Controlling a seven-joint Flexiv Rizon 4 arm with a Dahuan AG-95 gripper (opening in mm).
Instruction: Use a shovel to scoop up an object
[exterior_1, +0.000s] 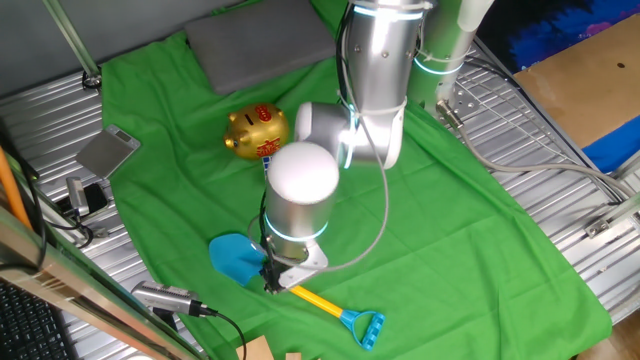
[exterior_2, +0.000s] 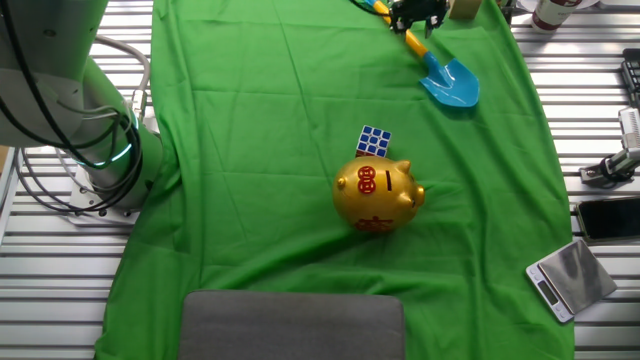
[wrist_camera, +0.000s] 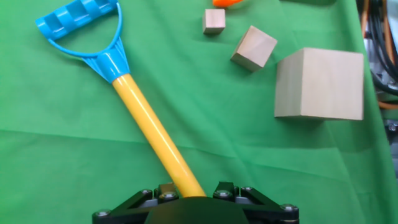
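The shovel (exterior_1: 236, 256) lies on the green cloth near the front edge, with a light blue blade, a yellow shaft and a blue D-shaped end. It also shows in the other fixed view (exterior_2: 452, 82) and in the hand view (wrist_camera: 149, 124). My gripper (exterior_1: 272, 278) is down over the shaft just behind the blade, jaws close on either side of it (wrist_camera: 189, 190). The small multicoloured cube (exterior_2: 374, 141) sits on the cloth right in front of the gold piggy bank (exterior_2: 378, 195). In the first fixed view only a sliver of the cube (exterior_1: 268, 152) shows behind my arm.
A grey pad (exterior_1: 260, 45) lies at the cloth's far end. A silver scale (exterior_2: 570, 272) and cables sit off the cloth. Three wooden blocks, the largest (wrist_camera: 318, 84), lie near the shovel's handle end.
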